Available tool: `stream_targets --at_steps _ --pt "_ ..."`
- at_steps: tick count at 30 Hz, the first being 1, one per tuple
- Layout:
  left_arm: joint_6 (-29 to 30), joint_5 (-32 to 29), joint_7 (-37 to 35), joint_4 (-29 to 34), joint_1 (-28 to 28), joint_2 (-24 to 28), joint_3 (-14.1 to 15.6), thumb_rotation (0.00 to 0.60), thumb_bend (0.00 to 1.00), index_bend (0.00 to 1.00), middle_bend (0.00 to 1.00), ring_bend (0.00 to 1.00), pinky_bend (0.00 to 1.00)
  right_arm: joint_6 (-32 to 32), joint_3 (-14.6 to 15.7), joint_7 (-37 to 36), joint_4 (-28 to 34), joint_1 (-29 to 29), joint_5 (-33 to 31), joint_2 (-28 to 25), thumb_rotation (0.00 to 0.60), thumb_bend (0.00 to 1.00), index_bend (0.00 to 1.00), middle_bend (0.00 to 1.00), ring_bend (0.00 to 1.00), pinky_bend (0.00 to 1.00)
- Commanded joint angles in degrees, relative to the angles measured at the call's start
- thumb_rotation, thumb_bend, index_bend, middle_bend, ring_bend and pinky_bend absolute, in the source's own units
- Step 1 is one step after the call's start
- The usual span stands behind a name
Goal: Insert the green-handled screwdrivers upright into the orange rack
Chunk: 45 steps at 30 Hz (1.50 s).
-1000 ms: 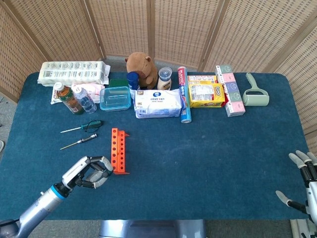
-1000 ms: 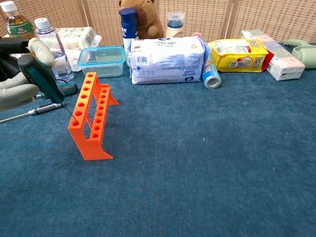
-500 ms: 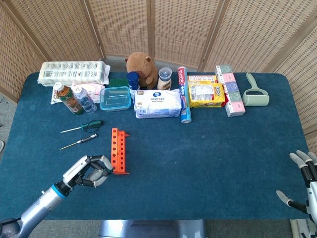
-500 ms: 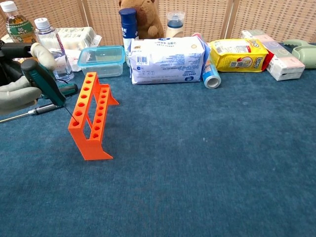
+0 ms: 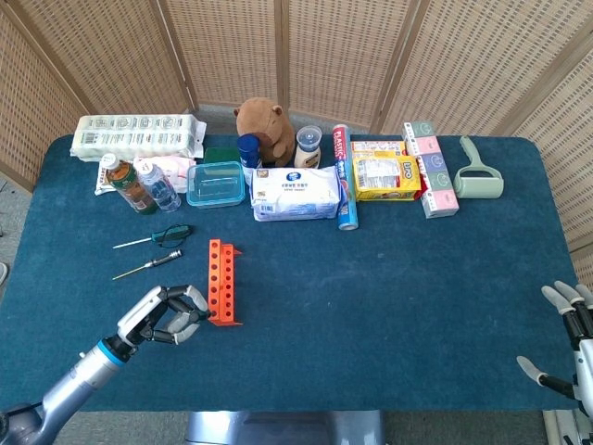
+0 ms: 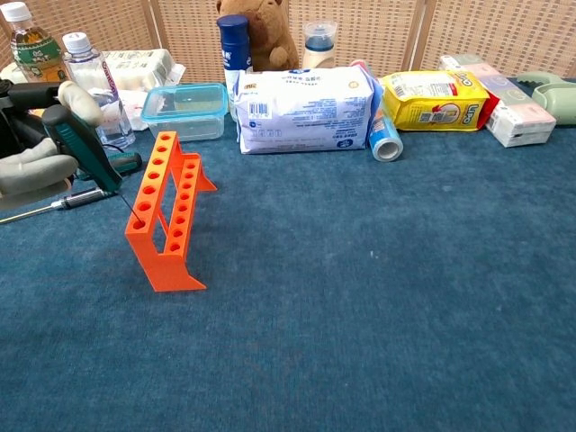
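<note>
The orange rack [image 5: 221, 282] [image 6: 167, 214] stands on the blue cloth left of centre. My left hand [image 5: 167, 316] [image 6: 36, 144] grips a green-handled screwdriver [image 6: 81, 149], tilted, its thin tip at a hole near the rack's near end. Two more screwdrivers lie flat left of the rack: a green-handled one [image 5: 156, 237] [image 6: 121, 163] and a black-handled one [image 5: 148, 264] [image 6: 67, 202]. My right hand [image 5: 567, 329] rests at the table's right edge, fingers apart, holding nothing.
Along the back stand two bottles [image 5: 137, 185], a clear lidded box [image 5: 216, 184], a wipes pack [image 5: 296, 194], a plush toy [image 5: 266, 128], a tube [image 5: 343, 176], a yellow pack [image 5: 384, 176], boxes [image 5: 432, 181] and a lint roller [image 5: 476, 171].
My left hand has shifted slightly with the screwdriver, its handle a little more upright, the tip staying by the rack's near holes. The right hand is still.
</note>
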<state>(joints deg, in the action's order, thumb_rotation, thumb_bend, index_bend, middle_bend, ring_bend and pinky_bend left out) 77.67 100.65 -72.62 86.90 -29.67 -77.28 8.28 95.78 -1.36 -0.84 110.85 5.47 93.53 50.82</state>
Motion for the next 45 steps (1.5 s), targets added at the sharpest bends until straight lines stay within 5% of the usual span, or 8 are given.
stream_targets --at_steps 1,16,40,45 --pt "-0.3 -0.3 -0.4 -0.6 -0.1 -0.4 -0.1 0.600 0.47 0.56 0.90 0.87 0.91 0.0 0.0 0.0 0.0 0.0 0.0 0.0 0.600 0.00 0.13 0.12 0.02 0.00" --pt "-1.3 -3.6 5.5 -1.4 1.1 -1.6 -1.2 0.600 0.47 0.56 0.90 0.87 0.91 -0.2 -0.1 0.3 0.0 -0.1 -0.2 0.1 0.600 0.00 0.13 0.12 0.02 0.00" --pt "-5.4 -5.6 2.8 -6.2 0.4 -4.7 -2.2 0.600 0.47 0.56 0.90 0.87 0.91 -0.3 0.0 0.0 0.0 -0.1 -0.2 0.0 0.600 0.00 0.13 0.13 0.02 0.00" --pt "-6.1 -5.6 3.0 -6.5 0.1 -4.8 -2.2 0.600 0.47 0.47 0.90 0.87 0.91 -0.3 0.0 -0.1 0.0 -0.1 -0.2 -0.1 0.600 0.00 0.13 0.13 0.02 0.00"
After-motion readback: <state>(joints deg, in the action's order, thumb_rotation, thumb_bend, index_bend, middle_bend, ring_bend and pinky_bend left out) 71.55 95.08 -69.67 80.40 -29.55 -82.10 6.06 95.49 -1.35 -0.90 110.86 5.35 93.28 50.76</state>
